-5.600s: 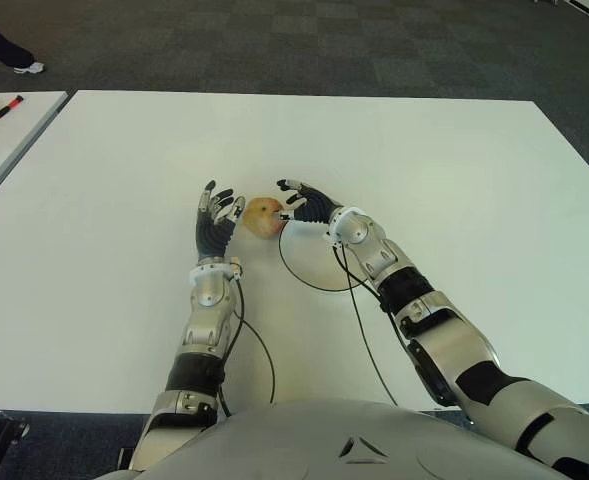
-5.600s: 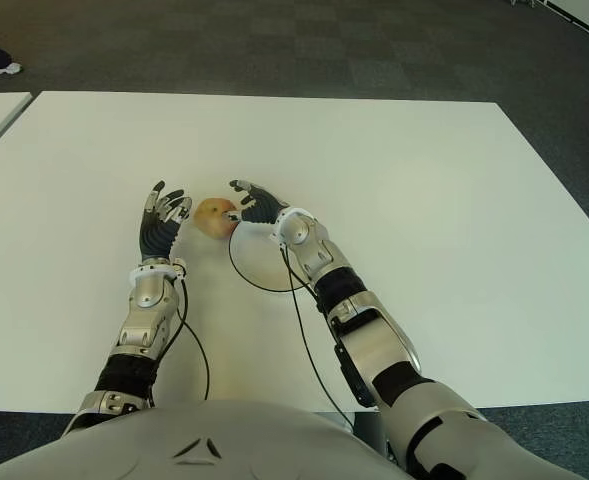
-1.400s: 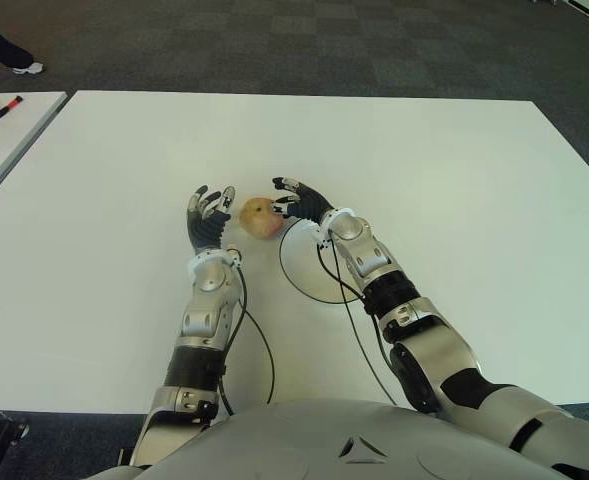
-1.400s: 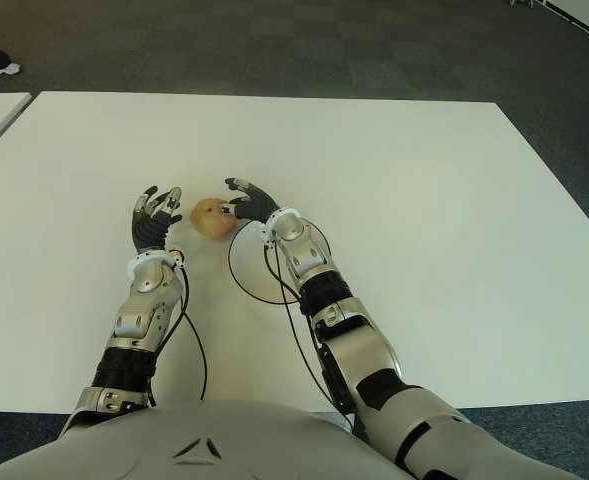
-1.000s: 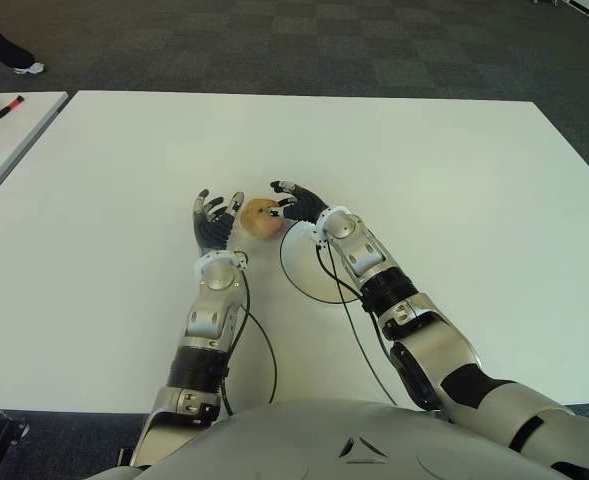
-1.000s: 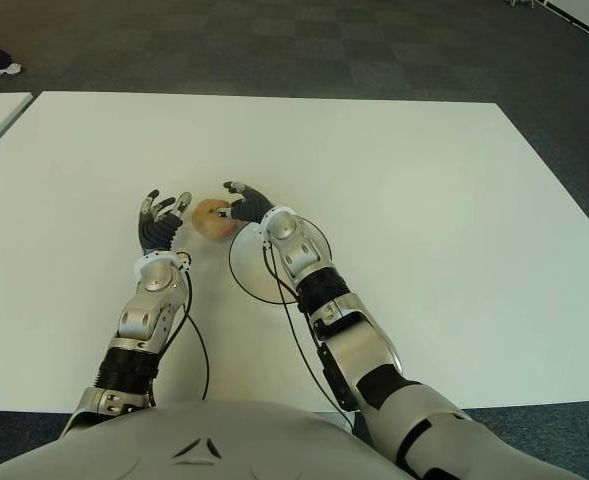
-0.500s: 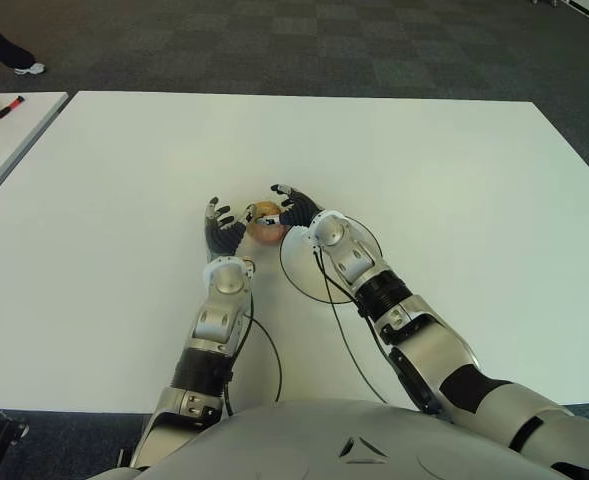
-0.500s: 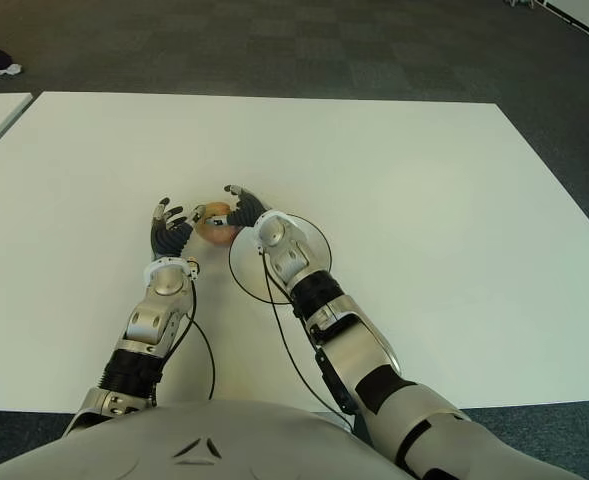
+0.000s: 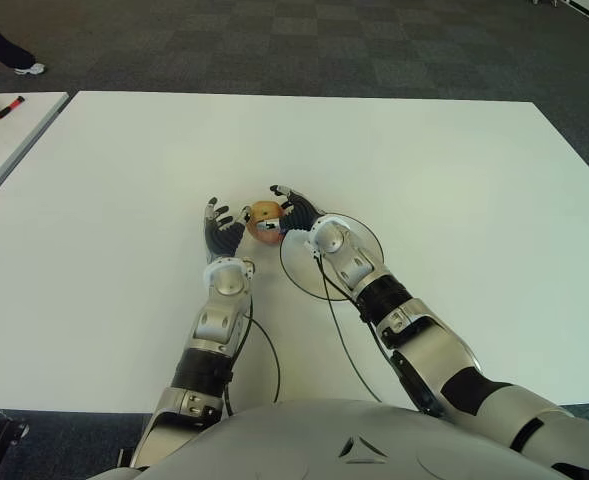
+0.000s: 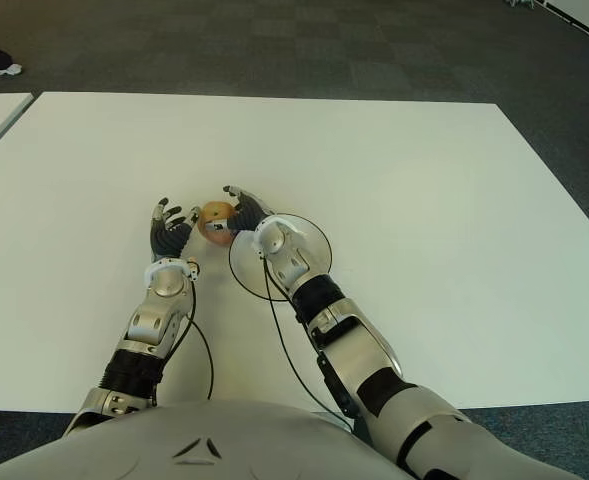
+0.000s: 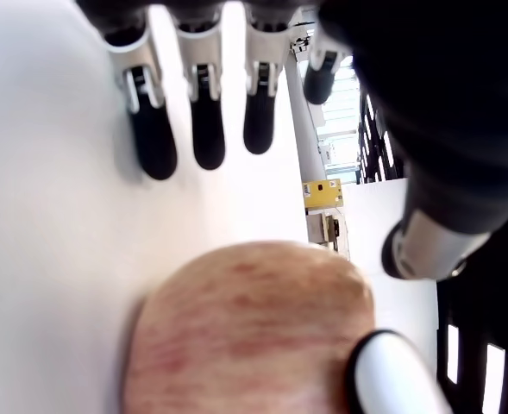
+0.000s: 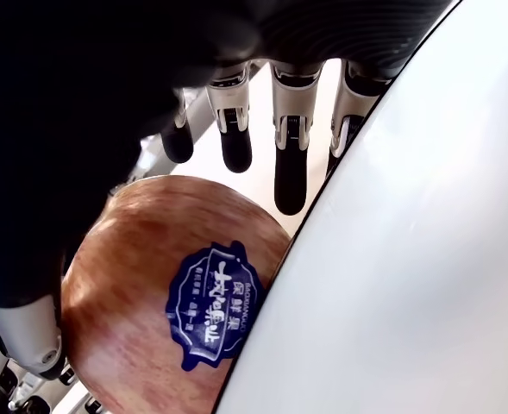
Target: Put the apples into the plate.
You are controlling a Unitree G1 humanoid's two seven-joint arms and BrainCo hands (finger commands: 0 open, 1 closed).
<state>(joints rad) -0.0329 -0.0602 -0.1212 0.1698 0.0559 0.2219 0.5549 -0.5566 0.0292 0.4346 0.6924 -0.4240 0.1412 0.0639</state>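
From my head, the apple (image 9: 265, 220) sits on the white worktop (image 9: 454, 160) just outside the plate (image 9: 359, 235), against its rim, pinched between my left hand (image 9: 221, 228) and my right hand (image 9: 296, 212). Neither hand has a real hold.

My left wrist view shows my fingers (image 11: 150, 129) stretched out straight beyond the fruit, not wrapped round it, so it could roll off that way if I push.

My right wrist view has the apple, blue sticker (image 12: 209, 302) on its side, butted against the plate's edge, my fingers (image 12: 290, 168) extended past it, only loosely cupping. Nudged hard, it may jam on the rim or skid the plate.
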